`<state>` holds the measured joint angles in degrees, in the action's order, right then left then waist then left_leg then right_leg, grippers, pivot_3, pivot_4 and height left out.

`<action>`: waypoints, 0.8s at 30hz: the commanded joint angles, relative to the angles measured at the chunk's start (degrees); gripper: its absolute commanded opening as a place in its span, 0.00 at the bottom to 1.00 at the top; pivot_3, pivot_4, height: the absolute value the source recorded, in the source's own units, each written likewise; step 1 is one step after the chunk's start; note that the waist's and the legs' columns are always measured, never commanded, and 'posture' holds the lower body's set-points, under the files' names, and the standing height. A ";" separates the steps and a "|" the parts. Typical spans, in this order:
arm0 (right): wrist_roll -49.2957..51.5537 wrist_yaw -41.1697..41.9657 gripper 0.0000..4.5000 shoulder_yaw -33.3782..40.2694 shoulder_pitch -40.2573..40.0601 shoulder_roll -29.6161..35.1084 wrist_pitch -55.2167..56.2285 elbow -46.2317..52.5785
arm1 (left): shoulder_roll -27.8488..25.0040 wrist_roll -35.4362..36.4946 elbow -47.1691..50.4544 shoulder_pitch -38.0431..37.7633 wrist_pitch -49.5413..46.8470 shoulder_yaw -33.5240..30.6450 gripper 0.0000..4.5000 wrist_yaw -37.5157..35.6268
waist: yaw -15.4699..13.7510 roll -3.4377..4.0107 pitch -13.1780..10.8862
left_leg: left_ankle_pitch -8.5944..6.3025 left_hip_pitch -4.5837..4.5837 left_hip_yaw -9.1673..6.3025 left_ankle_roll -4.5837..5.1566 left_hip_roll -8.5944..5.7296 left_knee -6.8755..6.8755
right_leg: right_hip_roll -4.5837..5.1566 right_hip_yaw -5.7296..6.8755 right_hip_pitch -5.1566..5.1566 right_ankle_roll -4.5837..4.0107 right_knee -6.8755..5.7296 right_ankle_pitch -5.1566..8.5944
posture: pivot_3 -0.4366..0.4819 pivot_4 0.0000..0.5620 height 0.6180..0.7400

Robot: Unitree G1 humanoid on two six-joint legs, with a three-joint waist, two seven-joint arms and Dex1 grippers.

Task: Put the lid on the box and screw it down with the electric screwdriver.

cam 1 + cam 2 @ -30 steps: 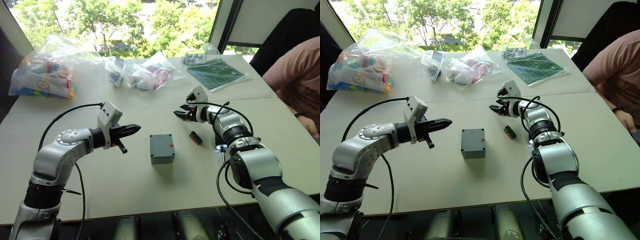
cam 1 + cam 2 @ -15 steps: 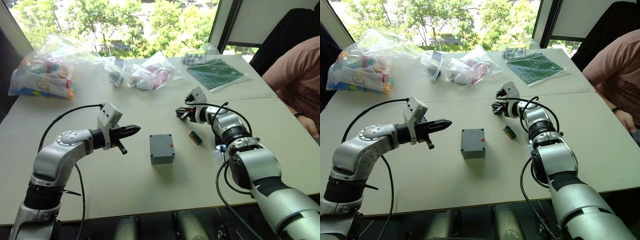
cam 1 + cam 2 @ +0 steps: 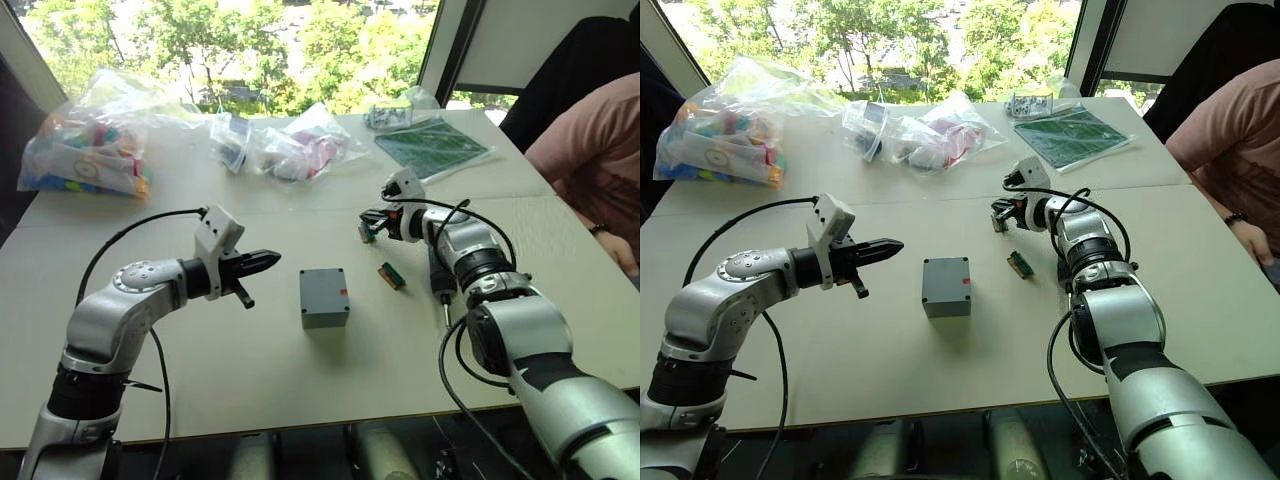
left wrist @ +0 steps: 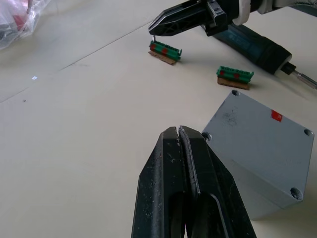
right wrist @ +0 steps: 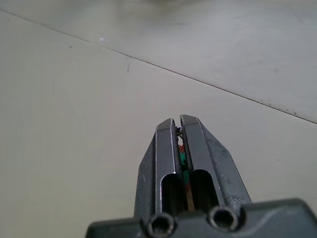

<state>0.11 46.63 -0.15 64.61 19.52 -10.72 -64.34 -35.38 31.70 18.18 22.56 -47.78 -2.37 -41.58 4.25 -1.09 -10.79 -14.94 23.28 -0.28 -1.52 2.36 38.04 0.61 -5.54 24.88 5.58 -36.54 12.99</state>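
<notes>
Since 1.0 s ago the right tool (image 3: pixel 368 222) has shifted slightly toward the right side of the tabletop (image 3: pixel 250 370), uncovering the electric screwdriver (image 3: pixel 440 276), which lies flat beside the right forearm with its thin bit pointing toward the near edge. A small green component (image 4: pixel 165 51) sits right at the tool's tips. The right wrist view shows the 2 fingers almost together with a sliver of green and red pinched between them, so it appears to be clamped on that component. A second green component (image 3: pixel 391 275) lies between the box (image 3: pixel 324 297) and the screwdriver.

The box stands near the middle of the tabletop with the lid (image 4: pixel 262 134) already seated on top, its red mark and corner screw holes facing up. The left tool (image 3: pixel 258 264) hovers just to the box's left, its fingers pressed shut on nothing.

As a judgement, seating is done and driving the screws is what remains. The risks: the right tool is busy with a stray part rather than the screwdriver, and its forearm is close enough to nudge the tool and roll it. Unbraced, the light box could also twist or slide under the bit.
</notes>
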 commanded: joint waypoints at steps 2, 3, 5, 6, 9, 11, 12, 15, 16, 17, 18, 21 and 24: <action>1.75 0.85 0.02 1.32 1.35 0.81 -1.22 4.54 | 0.09 0.10 1.44 0.46 1.53 0.05 0.00 -0.26 | 0.01 0.00 0.00 | 0.00 0.00 0.00 0.00 0.00 -0.01 | 0.00 0.00 0.00 0.00 0.00 0.00 | 0.48 0.27 1.00; 1.92 1.01 0.02 1.44 1.23 0.83 -1.39 5.06 | 0.10 0.09 1.42 0.48 1.56 0.10 0.00 -0.29 | -0.02 0.00 0.00 | 0.00 0.00 0.00 0.00 0.00 -0.01 | 0.00 0.00 0.01 0.00 0.00 0.00 | 0.48 0.27 1.00; 2.78 2.40 0.02 1.71 0.76 1.04 -2.62 7.79 | 0.05 0.19 1.39 0.54 1.57 0.16 0.00 -0.39 | -0.06 0.01 0.00 | 0.00 0.00 0.00 0.00 0.00 -0.02 | 0.00 0.00 0.00 0.00 0.00 0.00 | 0.48 0.27 1.00; 3.56 3.98 0.02 1.69 0.01 1.40 -3.94 10.82 | -0.07 0.38 1.49 0.53 1.45 0.10 0.00 -0.49 | -0.07 0.01 -0.01 | 0.00 0.01 0.00 0.00 0.00 -0.01 | 0.00 0.00 0.01 0.00 0.00 0.00 | 0.48 0.27 1.00; 7.64 10.14 0.02 1.19 -5.24 3.23 -11.22 26.02 | -0.98 1.86 2.49 0.13 0.36 -0.67 0.00 -1.30 | -0.23 0.01 -0.01 | 0.00 0.01 -0.01 0.00 0.00 -0.02 | 0.00 0.00 0.01 0.01 0.00 0.00 | 0.48 0.27 1.00; 12.10 13.83 0.02 0.53 -12.30 5.80 -19.24 42.32 | -2.53 3.84 4.15 -0.73 -1.04 -1.59 0.00 -2.87 | -0.42 0.01 -0.01 | 0.00 0.03 -0.06 0.00 0.00 -0.05 | 0.01 0.04 0.01 0.02 0.01 0.01 | 0.48 0.27 1.00; 14.03 14.53 0.02 0.40 -15.58 7.05 -22.59 49.28 | -3.42 4.88 5.05 -1.22 -1.74 -1.92 0.00 -3.77 | -0.49 0.01 -0.01 | 0.00 0.06 -0.10 0.00 0.00 -0.05 | 0.01 0.07 0.01 0.02 0.01 0.01 | 0.48 0.27 1.00; 17.93 14.15 0.02 0.50 -22.05 9.12 -29.58 62.53 | -5.57 7.10 6.81 -2.50 -3.05 -2.49 0.00 -5.56 | -0.36 0.02 -0.01 | -0.01 0.06 -0.08 0.00 0.00 -0.08 | 0.04 0.07 0.01 0.04 0.02 0.03 | 0.48 0.27 1.00; 18.77 13.67 0.02 0.57 -23.44 9.44 -31.08 65.17 | -6.10 7.62 7.19 -2.85 -3.33 -2.62 0.00 -5.99 | -0.21 0.02 -0.01 | -0.01 0.06 -0.08 0.00 0.00 -0.08 | 0.03 0.08 0.02 0.03 0.03 0.03 | 0.48 0.27 1.00; 19.92 13.16 0.02 0.61 -25.13 9.68 -32.79 68.19 | -6.74 8.35 7.70 -3.26 -3.78 -2.81 0.00 -6.54 | -0.09 0.03 -0.02 | -0.01 0.03 -0.07 0.00 0.00 -0.08 | 0.03 0.06 0.02 0.03 0.03 0.04 | 0.48 0.27 1.00; 20.75 12.65 0.02 0.65 -26.17 9.84 -34.03 70.20 | -7.18 8.89 8.02 -3.52 -4.08 -2.97 0.00 -6.83 | -0.07 0.03 -0.02 | -0.01 0.00 -0.04 0.00 0.01 -0.07 | 0.02 0.04 0.02 0.01 0.03 0.04 | 0.48 0.27 1.00; 22.98 10.08 0.02 -0.44 -31.23 8.60 -36.96 76.75 | -8.08 9.45 7.97 -3.74 -4.26 -2.64 0.00 -7.46 | -0.22 0.02 -0.02 | 0.00 -0.11 -0.06 0.00 0.02 -0.07 | -0.03 0.03 0.00 -0.21 -0.04 0.16 | 0.48 0.27 1.00; 23.22 7.84 0.02 -1.96 -33.18 7.72 -37.33 78.72 | -7.94 9.26 7.18 -3.05 -3.92 -1.90 0.00 -7.28 | -0.29 0.02 -0.02 | 0.00 -0.09 -0.07 0.00 0.02 -0.07 | -0.04 0.04 0.00 -0.15 -0.06 0.22 | 0.48 0.27 1.00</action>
<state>22.25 55.91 -2.15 31.16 27.53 -48.10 11.58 -42.96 40.46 24.91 18.47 -52.30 -3.55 -48.53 3.96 -1.07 -10.81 -14.94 23.22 -0.33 -1.52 2.37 37.97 0.59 -5.51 24.88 5.40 -36.59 13.18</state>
